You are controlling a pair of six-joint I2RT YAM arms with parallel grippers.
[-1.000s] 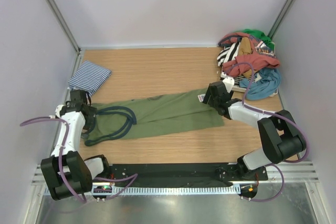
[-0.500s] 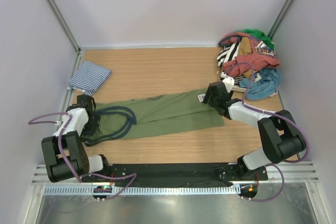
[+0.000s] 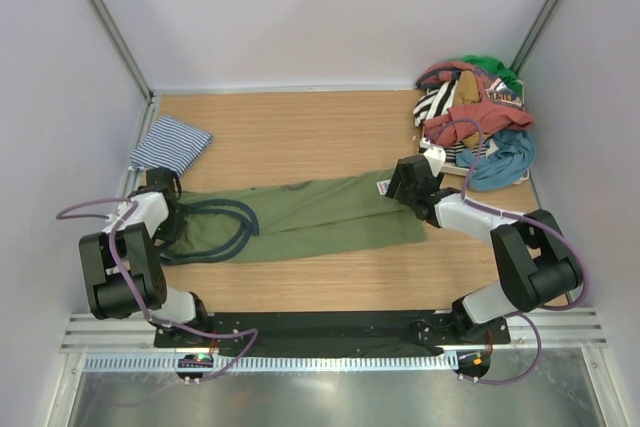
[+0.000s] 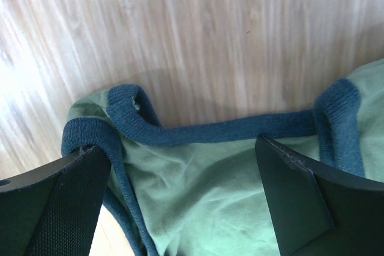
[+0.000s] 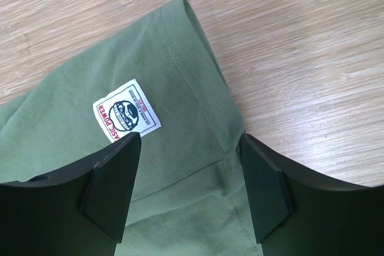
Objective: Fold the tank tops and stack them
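Left wrist view shows the left pincer (image 4: 177, 169) spread wide over the navy straps of the olive tank top (image 4: 198, 202), gripping nothing; the right pincer (image 5: 189, 148) gapes likewise over its labelled hem. Both arms reach low across the tabletop (image 3: 300, 137); the striped tank top (image 3: 170, 145) lies folded at the far left.

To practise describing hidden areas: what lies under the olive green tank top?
The olive green tank top lies on the wooden table, bare wood showing around it. The surface directly beneath is covered, so anything there cannot be seen.
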